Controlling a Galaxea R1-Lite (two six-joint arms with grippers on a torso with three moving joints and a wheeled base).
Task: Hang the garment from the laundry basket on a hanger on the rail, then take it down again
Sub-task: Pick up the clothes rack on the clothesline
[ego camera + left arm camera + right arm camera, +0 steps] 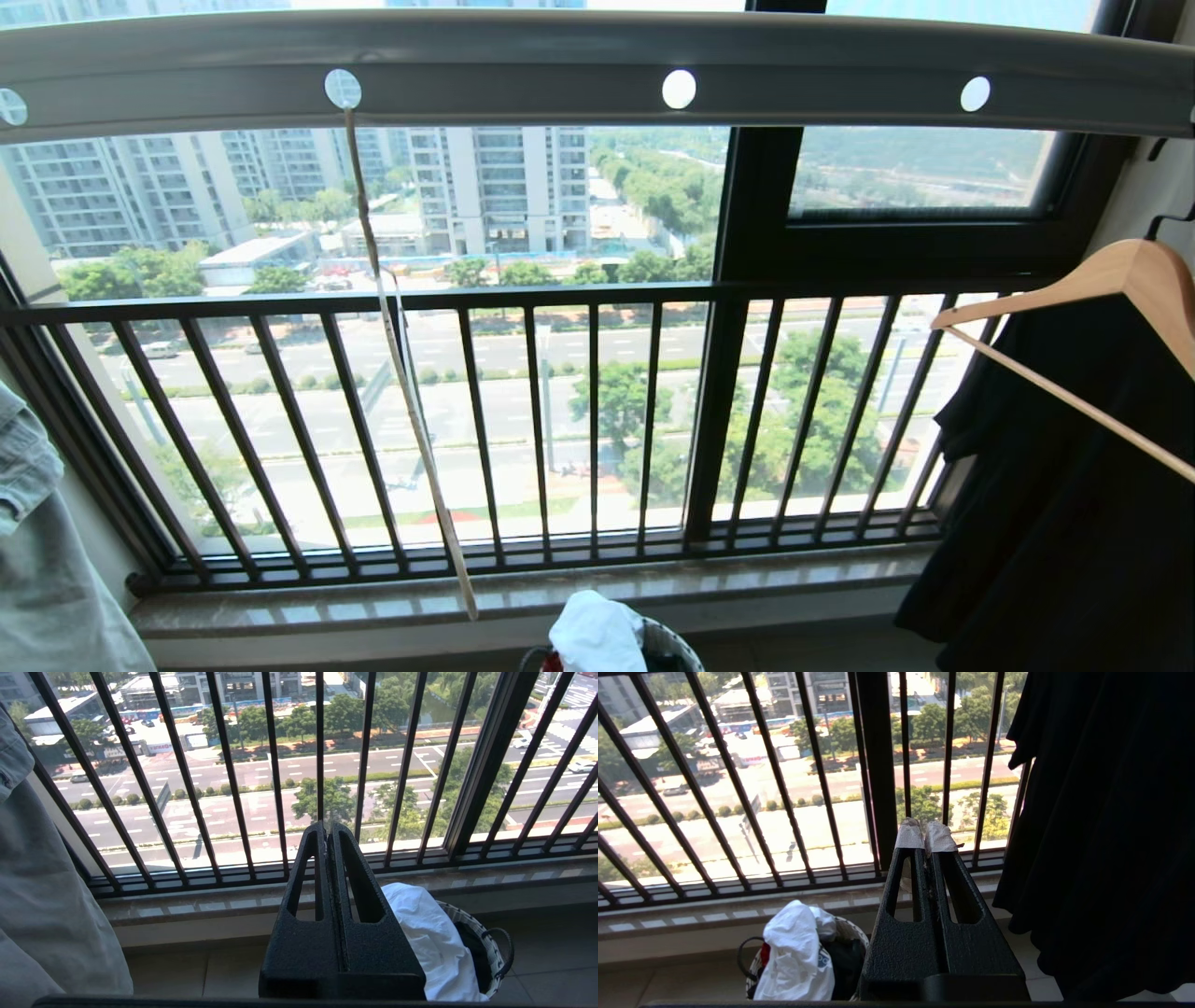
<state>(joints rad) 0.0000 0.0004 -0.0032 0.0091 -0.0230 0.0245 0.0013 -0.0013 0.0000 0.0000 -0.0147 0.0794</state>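
The white garment (596, 635) lies bunched in the laundry basket (674, 642) on the floor below the window sill. Seen edge-on, the thin cream hanger (401, 373) hangs by its hook from a hole in the grey rail (523, 61) overhead. In the left wrist view my left gripper (328, 828) is shut and empty, with the garment (430, 938) and the basket (490, 947) just beside it. My right gripper (924, 828), its tips wrapped in pale tape, is shut and empty too. The garment (796, 956) in the basket (852, 933) sits to its side. Neither arm shows in the head view.
A black garment (1074, 523) hangs on a wooden hanger (1111, 280) at the right. A pale blue denim garment (47, 579) hangs at the left edge. The dark barred railing (541, 420) and the stone sill (523, 597) stand ahead.
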